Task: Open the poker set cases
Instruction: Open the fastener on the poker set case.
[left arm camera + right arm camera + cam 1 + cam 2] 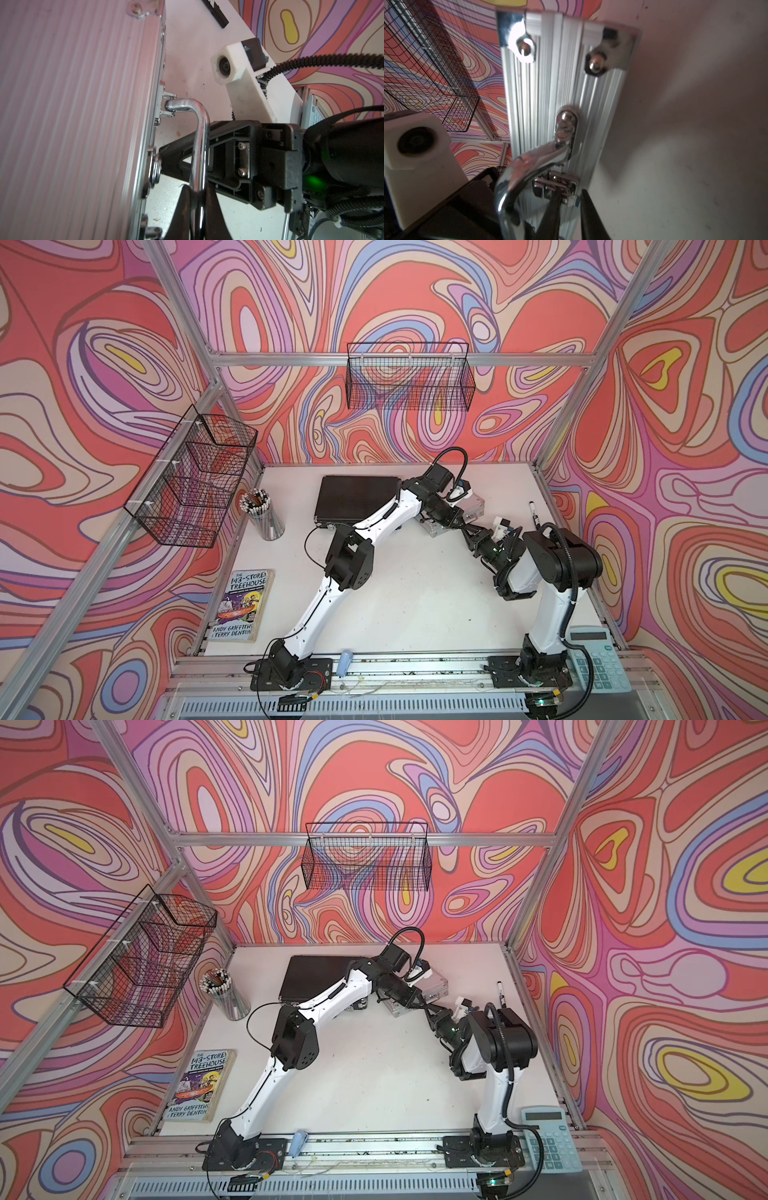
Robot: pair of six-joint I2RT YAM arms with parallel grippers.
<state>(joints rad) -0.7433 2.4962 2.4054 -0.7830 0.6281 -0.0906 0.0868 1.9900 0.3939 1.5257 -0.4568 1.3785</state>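
Saw the right gripper nearest, fingers narrowly apart about the latch of the silver case; could not tell whether pinching it. Found the left gripper clamped on the chrome handle just beyond. Risked sliding off that small shiny latch, or dragging the light case across the table under a sideways pull. Noted the black case beside it, farther back, lid down.

The left arm and right arm have white shells, black joints and black base plates. A black ribbed cable meets a white camera block. The right gripper is black with silver screws, and a green light glows on its wrist.
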